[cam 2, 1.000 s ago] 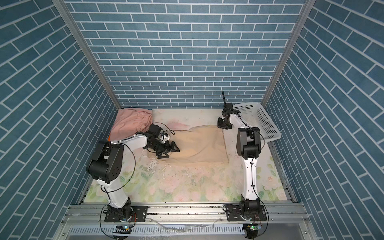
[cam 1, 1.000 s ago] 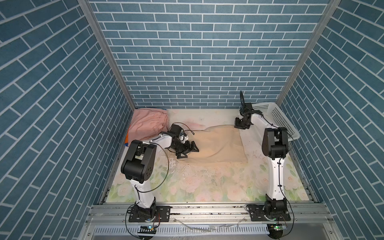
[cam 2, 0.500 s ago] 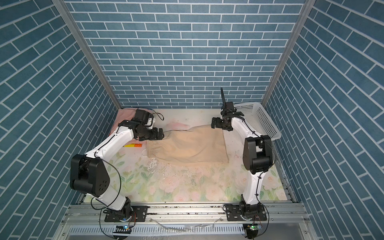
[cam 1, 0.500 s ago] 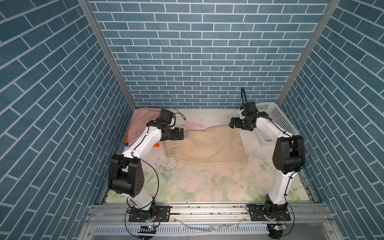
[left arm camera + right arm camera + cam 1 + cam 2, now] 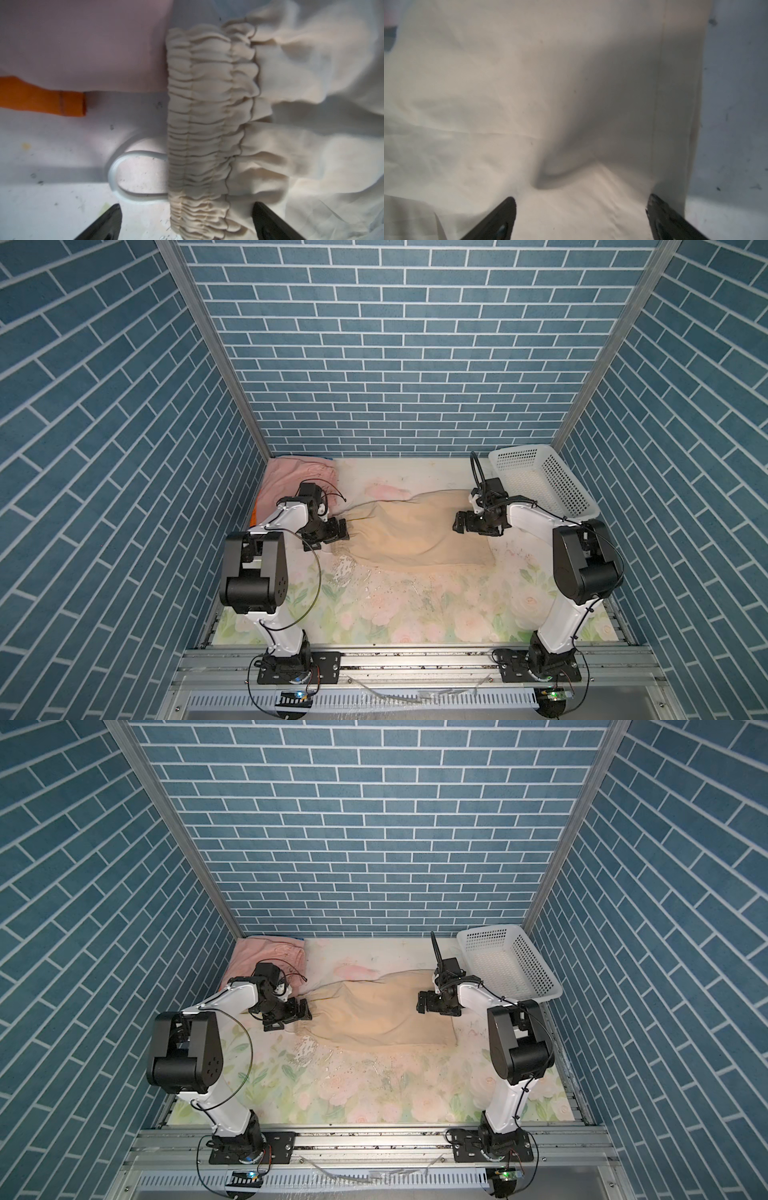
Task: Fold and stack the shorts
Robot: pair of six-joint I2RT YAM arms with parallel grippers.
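The left gripper (image 5: pixel 337 531) is spread wide astride the gathered waistband (image 5: pixel 207 124) of the beige shorts (image 5: pixel 415 531); the right gripper (image 5: pixel 459 526), also spread, hangs over their other end. The pink shorts (image 5: pixel 299 472) lie beyond the left gripper.

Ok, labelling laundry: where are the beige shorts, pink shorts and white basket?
beige shorts (image 5: pixel 415 531): in a top view, middle of the cloth
pink shorts (image 5: pixel 291 479): in a top view, cloth near the back wall
white basket (image 5: pixel 490 939): in a top view, perforated far wall
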